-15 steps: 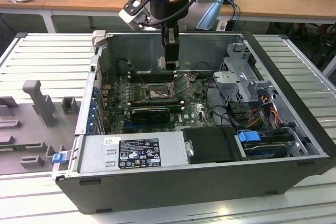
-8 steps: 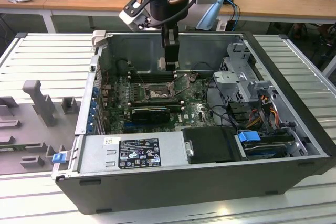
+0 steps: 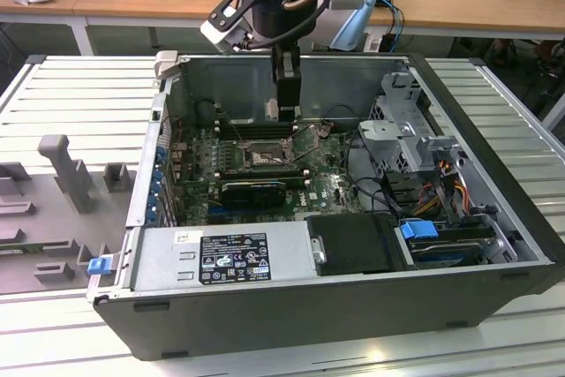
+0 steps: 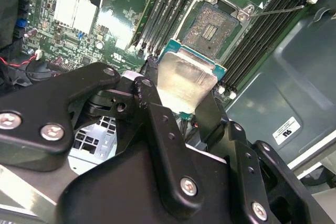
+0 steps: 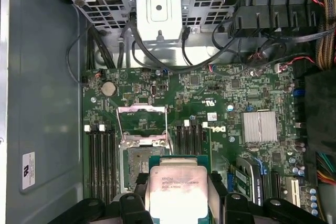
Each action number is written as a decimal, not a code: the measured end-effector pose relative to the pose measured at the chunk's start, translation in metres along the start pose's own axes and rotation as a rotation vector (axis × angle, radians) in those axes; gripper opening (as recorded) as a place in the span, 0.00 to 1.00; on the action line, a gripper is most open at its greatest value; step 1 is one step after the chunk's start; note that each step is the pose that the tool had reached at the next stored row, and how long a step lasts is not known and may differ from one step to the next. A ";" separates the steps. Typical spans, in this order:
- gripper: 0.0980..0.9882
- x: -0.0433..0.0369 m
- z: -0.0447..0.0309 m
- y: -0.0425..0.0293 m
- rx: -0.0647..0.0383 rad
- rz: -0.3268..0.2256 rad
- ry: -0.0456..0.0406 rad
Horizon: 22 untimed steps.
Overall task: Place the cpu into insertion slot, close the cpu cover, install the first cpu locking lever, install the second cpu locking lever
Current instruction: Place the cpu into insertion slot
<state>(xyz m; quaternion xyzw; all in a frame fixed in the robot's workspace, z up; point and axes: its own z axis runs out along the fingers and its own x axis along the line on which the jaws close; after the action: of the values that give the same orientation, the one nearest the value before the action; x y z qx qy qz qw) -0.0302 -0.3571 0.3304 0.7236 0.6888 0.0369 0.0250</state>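
Observation:
My gripper [image 4: 185,85] is shut on the cpu [image 4: 186,80], a flat silvery square with a green edge, held by two opposite sides between the black fingers [image 4: 152,90]. In the first wrist view the cpu [image 5: 176,190] hangs above the board, beside the insertion slot [image 5: 137,161] and overlapping its near edge. The slot [image 4: 212,27] lies bare, with its brownish contact field showing. Its cpu cover [image 5: 142,118] stands swung up at the slot's far end. A thin locking lever [image 4: 278,10] sticks out beside the slot. In the exterior view the gripper [image 3: 284,110] reaches down into the case, behind the slot [image 3: 265,158].
Black memory slots [image 5: 102,161] flank the slot on both sides. A silver heat sink [image 5: 258,127] and a long black card [image 3: 252,190] sit on the board. The drive cage [image 3: 406,130] with cables and the power supply [image 3: 225,253] crowd the case walls.

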 end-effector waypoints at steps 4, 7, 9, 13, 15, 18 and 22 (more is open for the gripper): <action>0.48 0.0000 0.0020 -0.0002 0.000 0.000 0.0000; 0.48 -0.0001 0.0034 -0.0003 0.000 0.000 0.0000; 0.48 -0.0001 0.0049 -0.0004 0.000 0.000 0.0000; 0.48 -0.0001 0.0074 -0.0006 0.000 0.000 0.0000; 0.48 -0.0002 0.0087 -0.0008 0.000 0.000 0.0000; 0.48 -0.0002 0.0106 -0.0009 0.000 0.000 0.0000; 0.48 -0.0002 0.0133 -0.0012 0.000 0.000 0.0001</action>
<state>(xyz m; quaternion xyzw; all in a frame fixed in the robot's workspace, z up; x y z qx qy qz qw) -0.0302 -0.3571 0.3171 0.7236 0.6888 0.0369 0.0250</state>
